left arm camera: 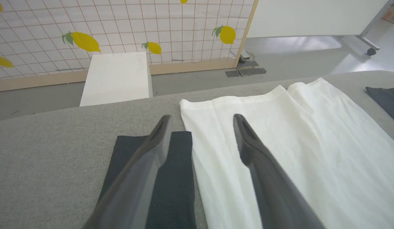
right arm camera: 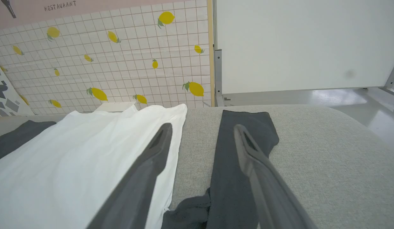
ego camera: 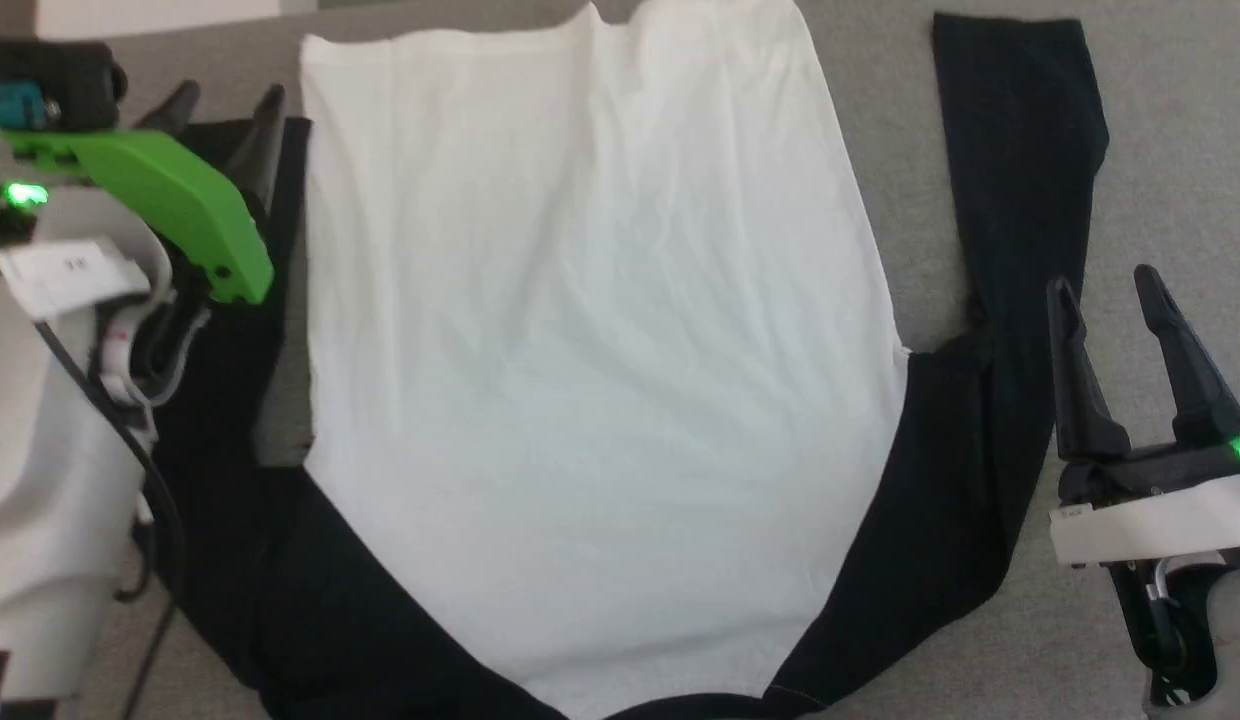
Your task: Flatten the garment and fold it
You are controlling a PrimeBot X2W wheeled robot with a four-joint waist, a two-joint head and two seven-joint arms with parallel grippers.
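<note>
The garment (ego camera: pixel 590 330) lies spread flat on the grey surface, white body in the middle, hem at the far side, black shoulders toward me. Its black right sleeve (ego camera: pixel 1020 180) runs up the right side; the black left sleeve (left arm camera: pixel 178 178) lies along the left edge of the body (left arm camera: pixel 295 143). My left gripper (ego camera: pixel 228 108) hovers open over the left sleeve beside the body's edge, holding nothing. My right gripper (ego camera: pixel 1105 283) stands open just right of the right sleeve (right arm camera: pixel 238 159), empty, above the cloth; the white body (right arm camera: pixel 73 165) lies to its left.
The grey padded surface (ego camera: pixel 1170 120) ends a little beyond the hem. Past it stand a white block (left arm camera: pixel 117 78), a lemon-patterned tiled panel (right arm camera: pixel 120 63) and a white board (right arm camera: pixel 295 44) on the floor.
</note>
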